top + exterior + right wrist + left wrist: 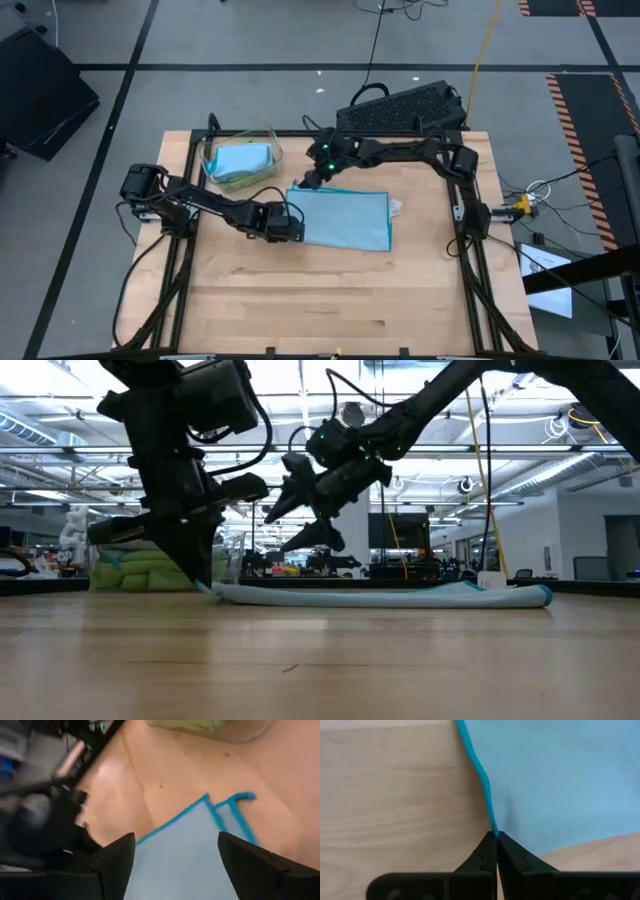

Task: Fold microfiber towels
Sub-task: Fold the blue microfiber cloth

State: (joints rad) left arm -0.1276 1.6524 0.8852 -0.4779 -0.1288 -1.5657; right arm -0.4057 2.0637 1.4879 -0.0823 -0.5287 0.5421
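A light blue microfiber towel (342, 218) lies spread flat on the wooden table (300, 300). At its far left corner (207, 800) two bound edges show side by side. My left gripper (296, 228) is down at the towel's near left corner and shut on it; it also shows in the low view (205, 582). My right gripper (312, 180) is open and empty. It hangs above the towel's far left corner, clear of the cloth (300, 510). More blue and green towels (240, 162) lie in a clear bin. My left gripper pinches the towel's near left corner (495, 831) between its two shut fingertips, right on the darker blue bound edge. The fingers come slanting down from the table's left side. The corner is at table height and the rest of the towel lies flat.
The clear plastic bin (268, 140) stands at the far left of the table, close behind the towel. A black keyboard-like case (400, 108) sits beyond the far edge. The near half of the table shows bare wood (320, 310).
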